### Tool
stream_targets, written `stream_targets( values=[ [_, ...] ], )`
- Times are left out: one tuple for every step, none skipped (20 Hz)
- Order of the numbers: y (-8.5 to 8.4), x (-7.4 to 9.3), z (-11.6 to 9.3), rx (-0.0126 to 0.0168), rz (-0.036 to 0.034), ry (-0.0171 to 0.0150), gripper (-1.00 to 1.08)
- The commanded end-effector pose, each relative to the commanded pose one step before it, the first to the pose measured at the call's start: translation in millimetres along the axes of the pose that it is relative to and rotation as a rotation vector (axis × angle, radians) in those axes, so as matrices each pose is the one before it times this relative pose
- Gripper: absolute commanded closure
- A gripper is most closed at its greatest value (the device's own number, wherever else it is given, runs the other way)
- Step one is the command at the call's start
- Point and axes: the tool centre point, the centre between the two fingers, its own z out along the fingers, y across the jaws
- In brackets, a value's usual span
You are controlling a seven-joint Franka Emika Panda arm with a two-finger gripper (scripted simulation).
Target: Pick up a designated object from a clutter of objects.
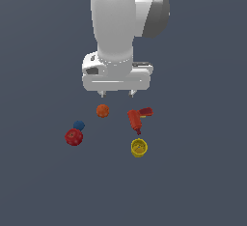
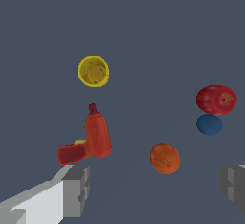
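Note:
The small dark blue ball lies on the grey floor toward the exterior view's left, touching the red apple-like ball. In the wrist view the blue ball sits just beside the red ball. The orange ball, the red drill-shaped toy and the yellow cup lie nearby. My gripper hangs open and empty above the clutter, nearest the orange ball, well apart from the blue ball.
The floor is a flat dark grey surface with no edges in view. The white arm rises behind the clutter.

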Motion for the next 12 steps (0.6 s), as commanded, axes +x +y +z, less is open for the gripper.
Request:
stream_targets(
  values=[
    [11.98, 3.50, 11.89, 0.00505, -0.01045, 0.00072, -0.92],
    [5.67, 1.47, 5.54, 0.00222, -0.00520, 0.00070, -0.92],
    [6.16, 1.40, 5.97, 0.00224, -0.00553, 0.00081, -0.92],
    [6.67, 1.30, 6.40, 0.00222, -0.00586, 0.00092, -0.92],
    [7.18, 1.15, 6.84, 0.00216, -0.00618, 0.00103, -0.92],
    [7.73, 0.95, 7.28, 0.00204, -0.00644, 0.00113, -0.92],
    [8.23, 0.70, 7.72, 0.00192, -0.00680, 0.00124, -0.92],
    [8.76, 0.40, 8.16, 0.00172, -0.00706, 0.00133, -0.92],
    [8.98, 0.04, 8.32, 0.00143, -0.00710, 0.00137, -0.92],
    [9.02, -0.33, 8.34, 0.00112, -0.00707, 0.00137, -0.92],
    [9.08, -0.71, 8.36, 0.00080, -0.00697, 0.00134, -0.92],
    [9.08, -1.08, 8.37, 0.00049, -0.00695, 0.00131, -0.92]
  ],
)
